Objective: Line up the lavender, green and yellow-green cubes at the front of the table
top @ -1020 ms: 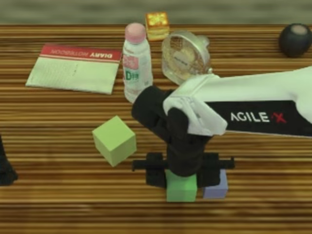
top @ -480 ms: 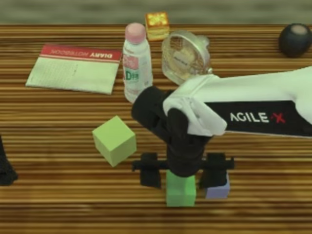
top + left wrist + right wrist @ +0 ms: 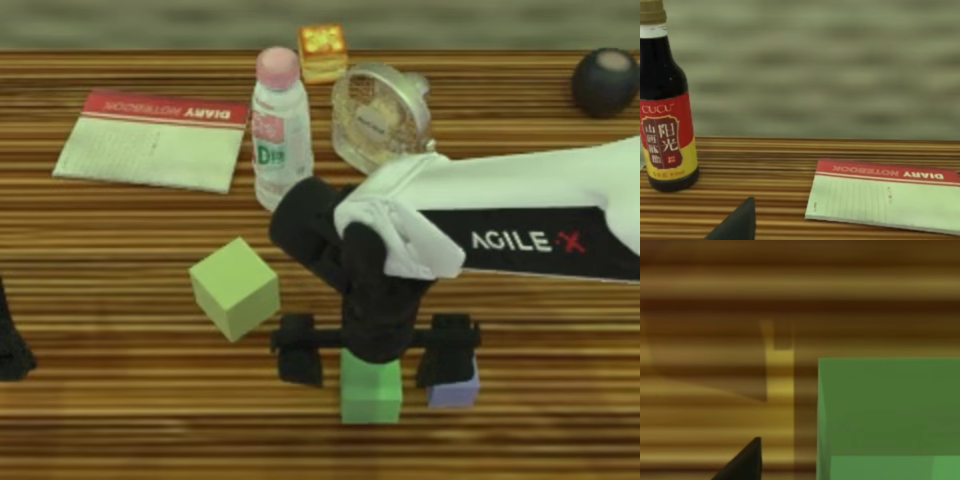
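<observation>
The right claw (image 3: 372,350) hung directly over the green cube (image 3: 371,388) near the front edge of the tabletop (image 3: 120,300). Its two fingers (image 3: 300,352) were spread wide, one on each side of the cube and clear of its faces, so nothing was pinched. The right wrist view showed the green cube (image 3: 890,415) resting flat on the striped wood, with one dark fingertip (image 3: 742,462) apart from it.

The lavender cube (image 3: 455,388) sat just beside the green cube, under the claw's other finger; whether the two cubes touched could not be told. The yellow-green cube (image 3: 234,288) stood back from the claw and toward the top view's left, turned at an angle and out of line with the other two.

Judged status: two of the three cubes appeared placed in the front row. The yellow-green cube was not yet in the row; it would need to be brought forward, squared up and set next to the green cube.

The left arm (image 3: 10,345) sat parked at the tabletop's left edge, well apart from the claw. Its own claw's state could not be told.
</observation>
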You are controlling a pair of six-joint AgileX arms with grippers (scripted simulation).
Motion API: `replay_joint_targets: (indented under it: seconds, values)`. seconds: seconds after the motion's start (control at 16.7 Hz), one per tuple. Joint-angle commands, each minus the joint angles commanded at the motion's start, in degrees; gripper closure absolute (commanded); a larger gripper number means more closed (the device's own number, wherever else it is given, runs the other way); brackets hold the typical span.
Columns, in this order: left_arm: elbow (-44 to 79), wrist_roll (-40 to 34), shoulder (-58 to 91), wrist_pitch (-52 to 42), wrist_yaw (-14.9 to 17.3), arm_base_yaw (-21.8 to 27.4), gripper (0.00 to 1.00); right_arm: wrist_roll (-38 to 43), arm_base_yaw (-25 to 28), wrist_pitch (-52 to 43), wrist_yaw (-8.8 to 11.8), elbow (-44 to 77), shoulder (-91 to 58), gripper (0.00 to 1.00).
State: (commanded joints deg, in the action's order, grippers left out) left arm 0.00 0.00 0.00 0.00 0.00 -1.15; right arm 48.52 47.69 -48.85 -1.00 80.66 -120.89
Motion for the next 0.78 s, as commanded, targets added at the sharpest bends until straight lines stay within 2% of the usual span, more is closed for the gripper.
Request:
replay_joint_targets:
  seconds: [0.18, 0.48, 0.78]
  values:
    - [0.00, 0.00, 0.00, 0.00, 0.00, 0.00, 0.00, 0.27, 0.06, -2.40, -0.02, 1.85, 0.82, 0.00]
    - [0.00, 0.00, 0.00, 0.00, 0.00, 0.00, 0.00, 0.13, 0.59, -13.03, 0.05, 7.98, 4.71, 0.00]
    - [0.01, -0.01, 0.01, -0.01, 0.00, 0.00, 0.00, 0.02, 0.37, -13.88, 0.04, 8.53, 5.15, 0.00]
